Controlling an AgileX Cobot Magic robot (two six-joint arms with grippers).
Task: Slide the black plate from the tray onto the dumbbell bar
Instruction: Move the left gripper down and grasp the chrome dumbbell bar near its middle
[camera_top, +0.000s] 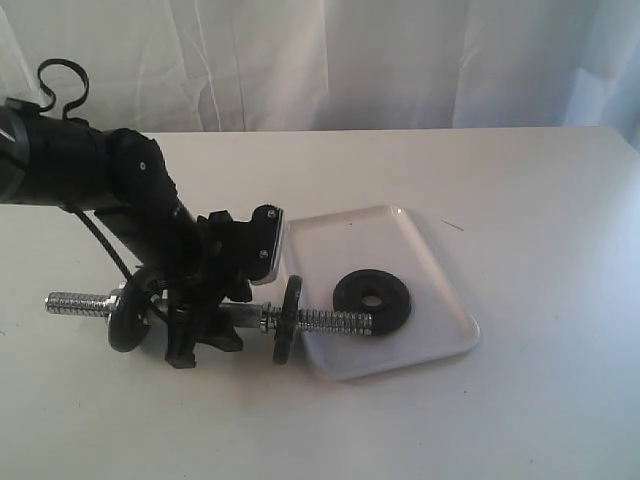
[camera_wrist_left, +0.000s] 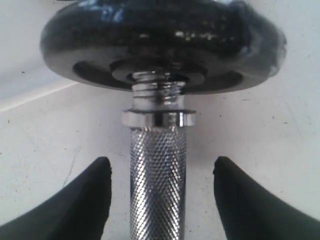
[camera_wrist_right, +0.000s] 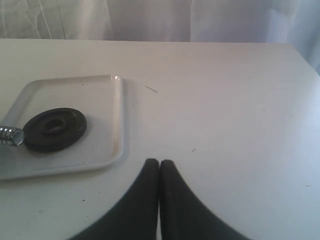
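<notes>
The black plate (camera_top: 372, 300) (camera_wrist_right: 55, 129) lies flat on the white tray (camera_top: 410, 245) (camera_wrist_right: 102, 95). The chrome dumbbell bar (camera_top: 330, 321) (camera_wrist_left: 157, 190) lies on the table. Its threaded right end (camera_wrist_right: 11, 136) reaches over the tray to the plate's edge. The bar carries a black disc (camera_top: 287, 320) near the tray and a thicker one (camera_top: 130, 318) farther left. My left gripper (camera_top: 205, 340) (camera_wrist_left: 162, 162) is open, one finger on each side of the knurled middle, not touching it. Beyond a steel collar (camera_wrist_left: 157, 118) sits a thick rounded disc (camera_wrist_left: 160, 45). My right gripper (camera_wrist_right: 159, 162) is shut on nothing, above bare table beside the tray.
The left arm (camera_top: 120, 180) and its cable (camera_top: 100, 240) lean over the bar from the left. A white curtain (camera_top: 350, 60) hangs behind the white table (camera_top: 520, 400). The table's corner (camera_wrist_right: 300, 55) shows in the right wrist view.
</notes>
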